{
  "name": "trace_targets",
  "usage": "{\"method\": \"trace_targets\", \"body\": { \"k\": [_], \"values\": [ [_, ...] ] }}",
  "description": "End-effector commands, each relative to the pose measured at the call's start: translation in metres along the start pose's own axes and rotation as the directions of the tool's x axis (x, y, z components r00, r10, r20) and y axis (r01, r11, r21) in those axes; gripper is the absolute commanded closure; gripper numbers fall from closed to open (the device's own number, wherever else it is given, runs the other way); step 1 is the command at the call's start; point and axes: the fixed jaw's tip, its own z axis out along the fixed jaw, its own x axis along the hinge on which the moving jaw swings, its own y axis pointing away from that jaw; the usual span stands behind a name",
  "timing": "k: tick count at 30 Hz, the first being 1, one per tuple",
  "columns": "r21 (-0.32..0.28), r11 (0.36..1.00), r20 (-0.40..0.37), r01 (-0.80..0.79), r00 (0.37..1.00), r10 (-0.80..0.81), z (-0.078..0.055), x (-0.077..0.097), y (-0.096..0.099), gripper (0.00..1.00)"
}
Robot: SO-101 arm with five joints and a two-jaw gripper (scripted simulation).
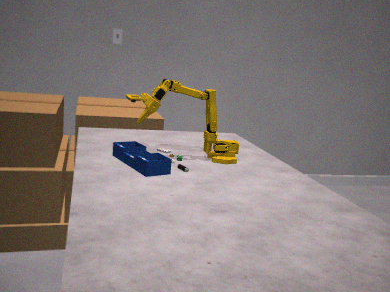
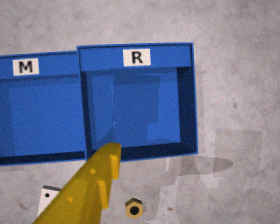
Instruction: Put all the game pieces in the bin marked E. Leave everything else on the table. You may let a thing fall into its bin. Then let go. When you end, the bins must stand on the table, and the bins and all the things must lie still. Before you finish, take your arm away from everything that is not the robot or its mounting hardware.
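A brass hex nut (image 2: 134, 208) is lying on the grey table (image 1: 210, 220), just below and right of the tool's tip in the wrist view. Bins marked M (image 2: 26, 66) and R (image 2: 136, 57) are sitting side by side ahead of it. Cardboard boxes (image 1: 30, 125) are standing well behind it, off the table.

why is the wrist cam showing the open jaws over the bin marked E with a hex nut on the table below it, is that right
Not quite: the bin under the open, empty gripper is marked R, not E, as the wrist view shows; its neighbour reads M. The hex nut does lie on the table below it.
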Motion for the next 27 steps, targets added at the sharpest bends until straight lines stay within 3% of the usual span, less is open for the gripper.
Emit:
{"method": "trace_targets", "body": {
  "k": [1, 9, 27],
  "values": [
    [0.028, 0.999, 0.111, 0.044, 0.993, -0.047, 0.000, -0.026, -0.004, 0.00],
    [0.054, 0.994, 0.184, 0.090, 0.978, -0.098, 0.013, -0.045, -0.006, 0.00],
    [0.056, 0.994, 0.188, 0.093, 0.977, -0.102, 0.014, -0.046, -0.006, 0.00]
  ]
}}
